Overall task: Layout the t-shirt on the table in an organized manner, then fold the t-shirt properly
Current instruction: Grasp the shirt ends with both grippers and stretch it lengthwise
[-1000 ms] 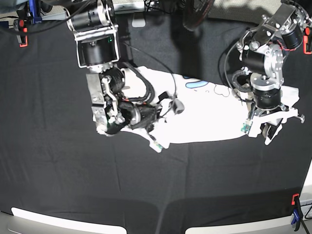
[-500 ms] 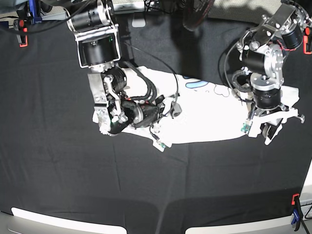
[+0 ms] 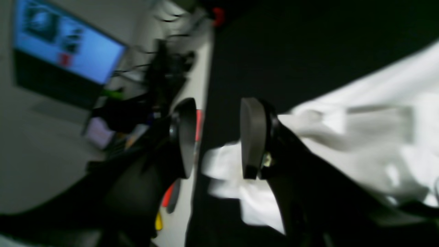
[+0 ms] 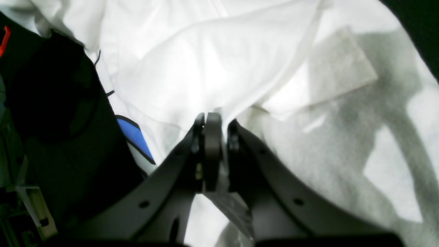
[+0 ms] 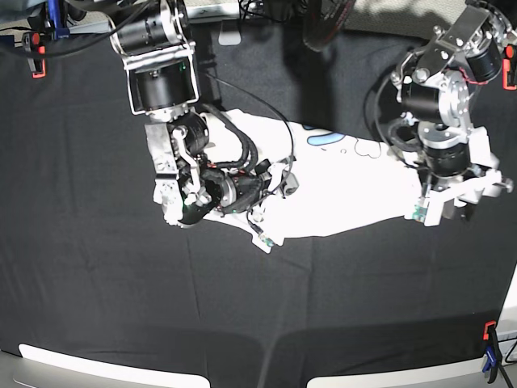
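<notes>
Laying-out step, by the look of it; no fold begun.

T-shirt (image 5: pixel 339 190) lying crumpled across the upper middle of the table (image 5: pixel 97 291), a long white mass running between the two arms. Blue print patch peeking out near its far edge; most of the front design hidden under rumples. Outline irregular, sleeves not distinguishable.

Right gripper (image 4: pixel 212 127): jaws pressed together on a ridge of white cloth, fabric pinched between the pads and tenting upward from the grip in the right wrist view. Base view: same arm low over the shirt's left end, wrist partly covering it.

Left gripper (image 3: pixel 214 137): jaws standing apart with a plain gap, nothing between them. White cloth just beyond and below the pads, apparently the shirt's edge, table rim close behind. Left wrist view blurred, so contact with cloth not certain. Base view: hovering at the shirt's right end.

Judged state: one end secured, other end unheld, garment bunched.

Next move, as judgement only: left jaws down onto the near edge and closed on a single layer, then both ends drawn apart to tension and flatten the cloth. Care needed over grabbing several layers at once, and over dragging the black table cover along with it.
</notes>
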Robot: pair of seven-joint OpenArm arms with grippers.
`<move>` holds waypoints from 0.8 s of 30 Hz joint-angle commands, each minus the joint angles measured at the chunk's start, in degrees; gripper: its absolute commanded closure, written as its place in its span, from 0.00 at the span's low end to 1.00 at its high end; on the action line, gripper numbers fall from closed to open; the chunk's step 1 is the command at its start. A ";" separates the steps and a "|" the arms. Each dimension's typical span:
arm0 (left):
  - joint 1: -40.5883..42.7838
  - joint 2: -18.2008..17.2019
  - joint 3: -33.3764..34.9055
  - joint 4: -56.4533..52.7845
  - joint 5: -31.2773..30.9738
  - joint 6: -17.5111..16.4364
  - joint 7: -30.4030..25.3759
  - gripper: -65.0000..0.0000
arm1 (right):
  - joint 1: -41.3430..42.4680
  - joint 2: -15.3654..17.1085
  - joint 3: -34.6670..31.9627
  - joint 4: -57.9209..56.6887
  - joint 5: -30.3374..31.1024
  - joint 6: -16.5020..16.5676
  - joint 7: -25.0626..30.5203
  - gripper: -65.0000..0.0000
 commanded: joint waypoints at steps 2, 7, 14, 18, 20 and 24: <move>-0.76 -0.52 -0.39 0.85 1.64 -0.17 -1.84 0.69 | 1.53 -0.22 -0.02 0.90 1.51 0.36 0.22 1.00; -0.81 -0.57 -0.39 0.85 5.42 -0.70 -3.82 0.69 | 1.49 -0.17 -0.02 0.90 1.46 0.36 -1.20 1.00; -2.34 -6.23 -0.52 0.85 -4.81 -10.93 -3.76 0.76 | 0.87 -0.15 -0.02 0.90 1.44 0.36 -2.43 1.00; -3.15 -11.37 -3.17 0.76 -14.62 -13.29 -5.18 0.76 | 0.44 0.52 -0.02 0.90 1.27 0.36 -3.45 1.00; -2.69 -13.03 -4.81 0.57 -22.91 -15.65 -6.27 0.76 | 0.02 1.70 -0.02 1.03 1.33 0.36 -3.58 1.00; -2.78 -14.01 -5.33 -1.22 -27.74 -18.45 -9.29 0.76 | -1.68 6.29 0.00 2.38 1.49 0.36 -3.50 1.00</move>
